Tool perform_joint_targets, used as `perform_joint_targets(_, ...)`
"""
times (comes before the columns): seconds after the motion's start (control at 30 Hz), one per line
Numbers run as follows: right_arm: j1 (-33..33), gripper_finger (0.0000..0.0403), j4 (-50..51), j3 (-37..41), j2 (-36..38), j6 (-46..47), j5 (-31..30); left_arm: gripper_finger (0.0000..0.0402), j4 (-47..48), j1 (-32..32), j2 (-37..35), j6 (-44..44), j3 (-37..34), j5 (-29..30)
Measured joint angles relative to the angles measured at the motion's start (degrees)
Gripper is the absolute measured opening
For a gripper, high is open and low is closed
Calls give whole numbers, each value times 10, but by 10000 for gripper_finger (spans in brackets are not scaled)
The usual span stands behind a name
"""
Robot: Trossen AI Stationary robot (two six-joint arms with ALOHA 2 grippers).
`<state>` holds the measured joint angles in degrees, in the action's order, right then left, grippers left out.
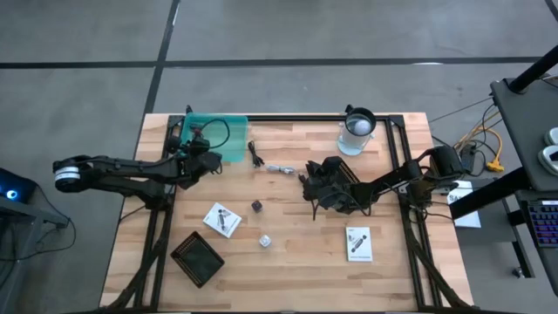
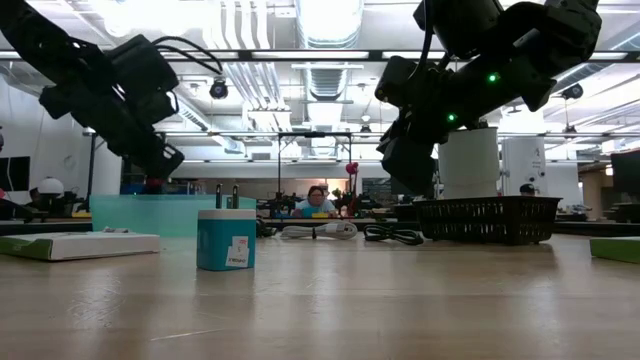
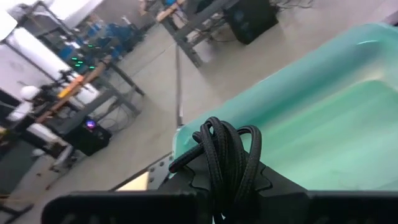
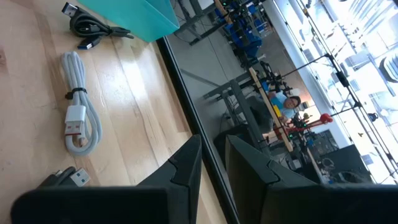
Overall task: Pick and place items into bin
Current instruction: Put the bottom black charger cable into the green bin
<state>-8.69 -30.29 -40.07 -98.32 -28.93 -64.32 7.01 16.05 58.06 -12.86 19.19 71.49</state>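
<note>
The teal bin (image 1: 218, 136) stands at the table's far left. My left gripper (image 1: 212, 159) hangs just by its near edge, shut on a coiled black braided cable (image 3: 225, 152); in the left wrist view the bin (image 3: 323, 118) lies straight ahead. My right gripper (image 1: 310, 187) hovers above mid-table, its fingers (image 4: 186, 171) a narrow gap apart with nothing seen between them. On the wood lie a white cable (image 4: 78, 124), a black cable (image 4: 93, 28), a dark cube (image 1: 257, 206), a white cube (image 1: 264, 241) and two white packets (image 1: 222, 220) (image 1: 358, 243). My left gripper pinches the coiled black cable between its two fingers. The coil's looped end (image 3: 217, 134) sticks out past the fingertips. The fingers come at it about level from the table's left. The cable is lifted clear of the table, close to the bin's rim (image 3: 205, 127).
A clear cup with a white ball (image 1: 357, 131) stands at the far right. A flat black tray (image 1: 197, 258) lies near the front left corner. A black frame rail (image 1: 314, 117) runs along the far edge. People and benches show in the room beyond.
</note>
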Motion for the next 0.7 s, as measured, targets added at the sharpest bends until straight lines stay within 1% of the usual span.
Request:
perform_joint_targets(0.1, 0, 61, 0, 0, 0, 0, 0, 10, 0, 2, 0, 0, -2, 17)
perform_joint_targets(0.33, 0, 61, 0, 0, 0, 0, 0, 10, 0, 2, 0, 2, -2, 18)
perform_joint_targets(0.43, 0, 61, 0, 0, 0, 0, 0, 10, 0, 2, 1, 19, -2, 18)
perform_joint_targets(0.7, 0, 61, 0, 0, 0, 0, 0, 10, -1, 2, 11, 17, -2, 17)
